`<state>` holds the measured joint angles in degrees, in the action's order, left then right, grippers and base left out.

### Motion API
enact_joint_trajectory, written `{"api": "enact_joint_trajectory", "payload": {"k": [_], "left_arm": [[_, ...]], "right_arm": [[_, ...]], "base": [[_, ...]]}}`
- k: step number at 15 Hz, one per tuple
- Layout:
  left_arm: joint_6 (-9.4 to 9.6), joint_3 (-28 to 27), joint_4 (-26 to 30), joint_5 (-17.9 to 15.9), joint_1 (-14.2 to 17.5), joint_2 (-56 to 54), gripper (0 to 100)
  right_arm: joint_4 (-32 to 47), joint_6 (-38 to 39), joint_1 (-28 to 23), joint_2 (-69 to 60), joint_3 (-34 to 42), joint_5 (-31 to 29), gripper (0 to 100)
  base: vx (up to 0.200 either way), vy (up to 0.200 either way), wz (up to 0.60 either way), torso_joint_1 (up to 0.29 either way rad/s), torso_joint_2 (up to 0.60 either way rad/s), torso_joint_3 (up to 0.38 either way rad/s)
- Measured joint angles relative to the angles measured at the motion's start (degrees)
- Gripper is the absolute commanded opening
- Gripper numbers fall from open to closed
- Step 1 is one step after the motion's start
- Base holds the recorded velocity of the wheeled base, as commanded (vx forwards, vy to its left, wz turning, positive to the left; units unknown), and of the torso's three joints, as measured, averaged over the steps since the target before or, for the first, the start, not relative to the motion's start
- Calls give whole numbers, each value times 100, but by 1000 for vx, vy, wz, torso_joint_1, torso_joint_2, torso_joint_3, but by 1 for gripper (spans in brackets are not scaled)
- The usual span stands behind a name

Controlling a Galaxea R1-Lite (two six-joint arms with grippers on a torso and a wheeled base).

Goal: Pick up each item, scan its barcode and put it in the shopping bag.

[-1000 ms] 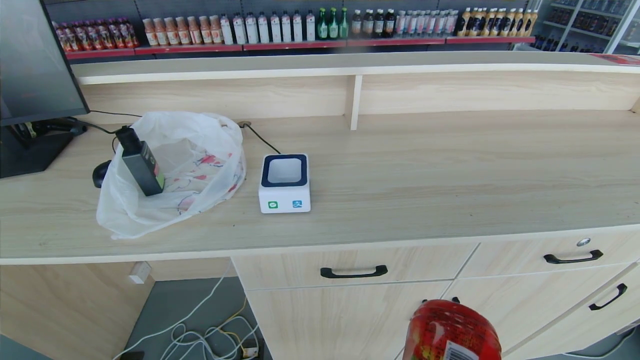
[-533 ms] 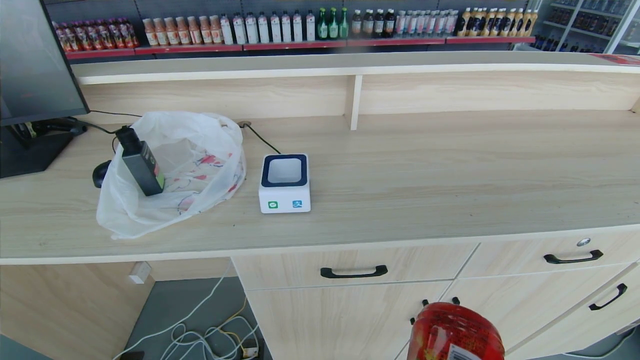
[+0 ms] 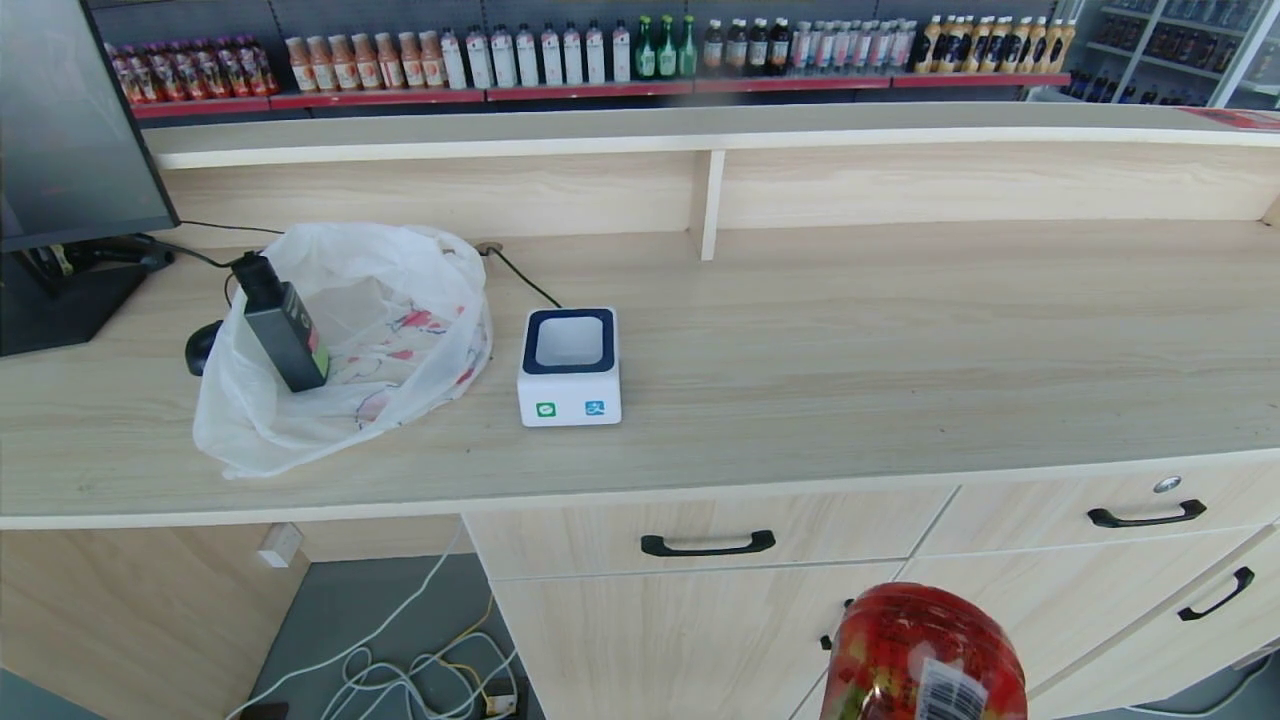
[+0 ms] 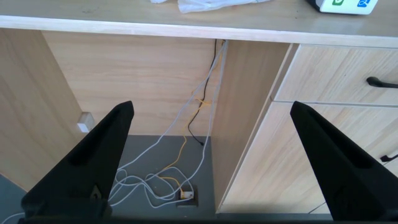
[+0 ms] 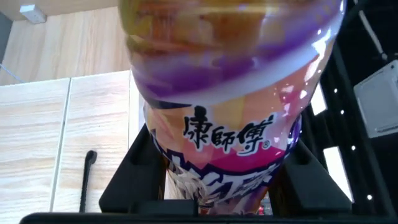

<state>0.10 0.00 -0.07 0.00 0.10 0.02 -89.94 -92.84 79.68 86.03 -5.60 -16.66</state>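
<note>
Left claw (image 4: 211,155) low, fingers (image 4: 93,162) spread wide apart. Right claw (image 5: 221,180) low, clamped around bottle (image 5: 230,68).

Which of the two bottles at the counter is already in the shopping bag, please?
The dark bottle, leaning in the white bag; the red bottle sits in the right pincer, in front of the counter.

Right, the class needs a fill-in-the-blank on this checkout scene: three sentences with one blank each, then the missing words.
1. On the counter, the shopping bag lies to the ____ of the scanner.
2. The right end effector grips a red ____, held higher than the countertop.
3. The left end effector holds nothing; it is ____.

Missing words: left; bottle; open.
</note>
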Motion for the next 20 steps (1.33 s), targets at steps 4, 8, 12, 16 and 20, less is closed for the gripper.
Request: {"api": "enact_joint_trajectory", "payload": {"k": [4, 8, 12, 16, 20], "left_arm": [[0, 0, 0, 0, 0, 0, 100], [0, 0, 0, 0, 0, 0, 100], [0, 0, 0, 0, 0, 0, 100], [0, 0, 0, 0, 0, 0, 100], [0, 0, 0, 0, 0, 0, 100]], "right_arm": [[2, 2097, -165, -161, 149, -5, 0], [0, 3033, -328, -251, 243, -13, 0], [0, 3635, -746, -339, 177, -20, 0], [0, 4437, -785, -400, 262, -6, 0], [2, 5998, -1179, -362, 351, -20, 0]], "base": [[0, 0, 0, 0, 0, 0], [0, 0, 0, 0, 0, 0], [0, 0, 0, 0, 0, 0], [0, 0, 0, 0, 0, 0], [0, 0, 0, 0, 0, 0]]}}
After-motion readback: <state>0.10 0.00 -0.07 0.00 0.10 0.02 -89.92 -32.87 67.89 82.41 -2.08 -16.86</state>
